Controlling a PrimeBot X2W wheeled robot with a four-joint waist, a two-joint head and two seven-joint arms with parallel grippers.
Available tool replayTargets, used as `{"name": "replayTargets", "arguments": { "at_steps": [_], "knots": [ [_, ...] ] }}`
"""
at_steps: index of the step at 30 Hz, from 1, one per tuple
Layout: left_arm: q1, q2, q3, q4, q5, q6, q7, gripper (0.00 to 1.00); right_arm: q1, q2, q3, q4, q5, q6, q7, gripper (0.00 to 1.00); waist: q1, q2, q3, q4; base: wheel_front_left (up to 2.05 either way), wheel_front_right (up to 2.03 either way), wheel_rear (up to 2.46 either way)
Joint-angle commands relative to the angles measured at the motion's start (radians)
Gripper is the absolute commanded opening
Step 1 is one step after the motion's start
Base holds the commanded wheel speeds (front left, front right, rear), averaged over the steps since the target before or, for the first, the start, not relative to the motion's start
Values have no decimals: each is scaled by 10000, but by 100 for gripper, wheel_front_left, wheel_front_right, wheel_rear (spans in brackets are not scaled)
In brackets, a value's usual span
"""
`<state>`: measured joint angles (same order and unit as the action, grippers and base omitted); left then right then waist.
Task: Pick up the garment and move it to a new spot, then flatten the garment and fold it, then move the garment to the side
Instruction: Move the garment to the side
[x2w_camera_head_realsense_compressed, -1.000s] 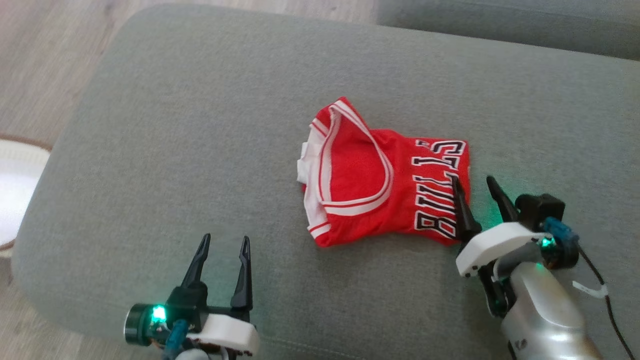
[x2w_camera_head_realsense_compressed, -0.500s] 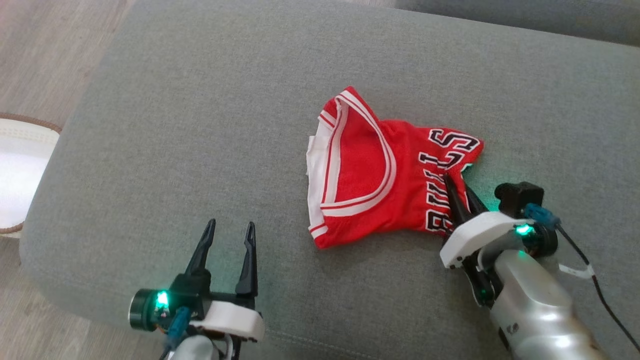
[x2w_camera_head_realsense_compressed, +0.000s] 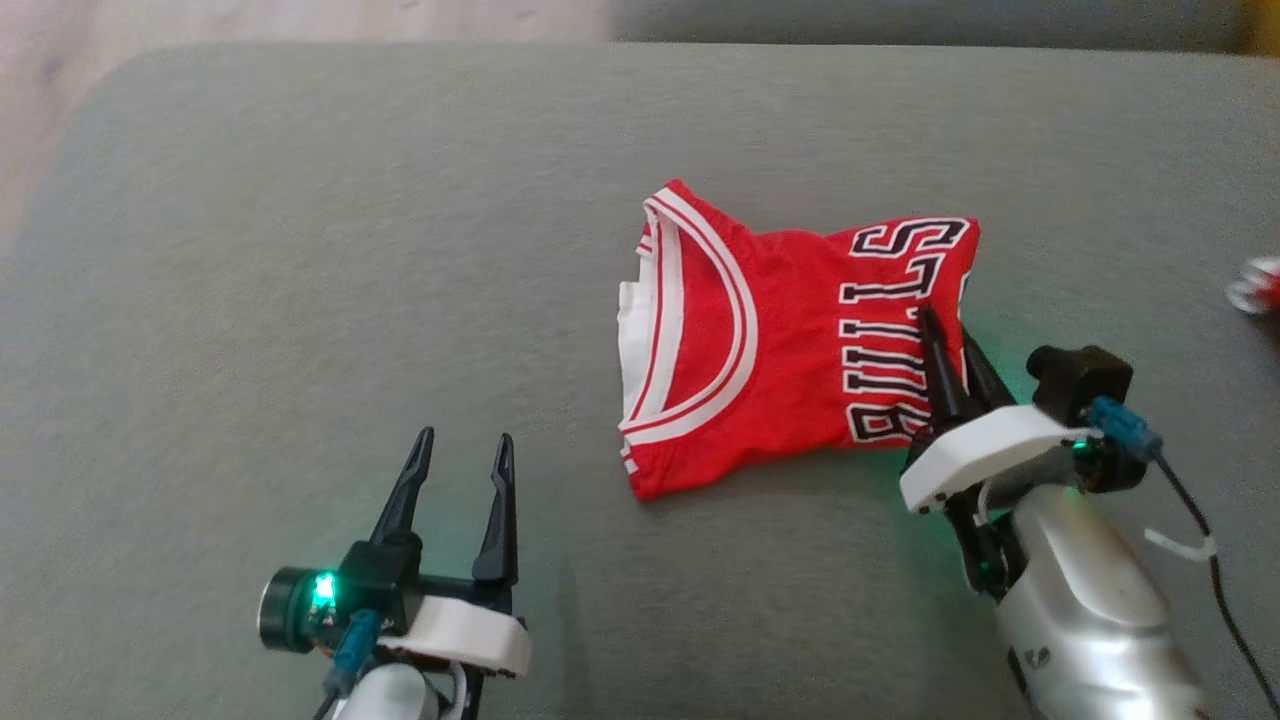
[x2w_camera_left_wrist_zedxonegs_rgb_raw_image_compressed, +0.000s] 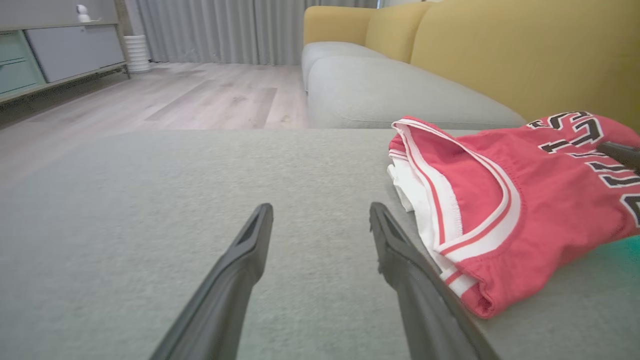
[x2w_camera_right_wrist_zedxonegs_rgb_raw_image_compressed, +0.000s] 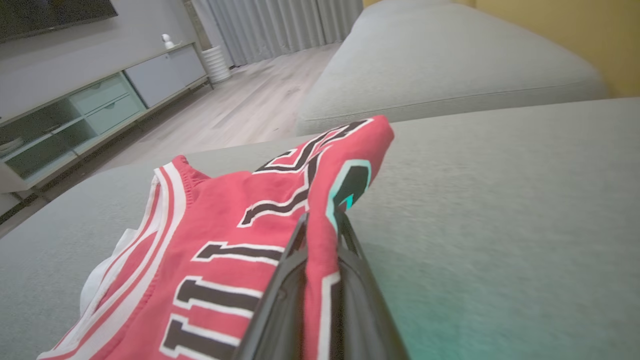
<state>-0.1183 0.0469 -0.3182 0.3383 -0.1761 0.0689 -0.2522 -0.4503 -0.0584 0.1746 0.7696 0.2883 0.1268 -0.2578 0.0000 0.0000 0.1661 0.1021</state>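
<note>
Pinching the red garment (x2w_camera_head_realsense_compressed: 790, 350) by its lettered right edge, out in the middle of the grey sofa seat (x2w_camera_head_realsense_compressed: 300, 250).
Clamps that edge tight in the right end effector (x2w_camera_head_realsense_compressed: 947, 328), raised a little off the seat, collar side lying to the left. Holds the left end effector (x2w_camera_head_realsense_compressed: 466, 438) spread apart, low over bare seat, near the garment's lower-left corner, not touching.

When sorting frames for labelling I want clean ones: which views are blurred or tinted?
Head view: soft, green glow on the cushion by the right claw. Right wrist view: teal tint edging the jersey. Left wrist view: sharpest, left claw blurred close up.
</note>
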Motion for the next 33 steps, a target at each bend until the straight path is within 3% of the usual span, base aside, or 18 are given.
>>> {"name": "replayTargets", "arguments": {
  "at_steps": [1, 11, 18, 24, 33],
  "knots": [
    [-437, 33, 258, -334, 44, -61, -95, 100, -4, 82, 255, -449, -31, 39, -38, 0, 0, 0, -291, -1407, 0, 0, 0],
    [-738, 33, 248, -251, 241, -204, -95, 100, 528, 82, 923, -1313, 596, 39, -39, 0, 0, 0, -206, -4389, 0, 0, 0],
    [-865, 33, 307, -150, 354, -314, -95, 100, 717, 82, 1168, -1637, 774, 39, -39, 0, 0, 0, 36, -5545, 0, 0, 0],
    [-993, 33, 210, -9, 424, -411, -95, 100, -17, 60, 925, -1467, 92, 39, -39, 0, 0, 0, 324, -5657, 0, 0, 0],
    [-1080, 33, 123, 172, 519, -512, -95, 100, -2389, -914, 445, -299, -1132, 39, -16, 0, 0, 0, 773, -4779, 0, 0, 0]
  ]
}}
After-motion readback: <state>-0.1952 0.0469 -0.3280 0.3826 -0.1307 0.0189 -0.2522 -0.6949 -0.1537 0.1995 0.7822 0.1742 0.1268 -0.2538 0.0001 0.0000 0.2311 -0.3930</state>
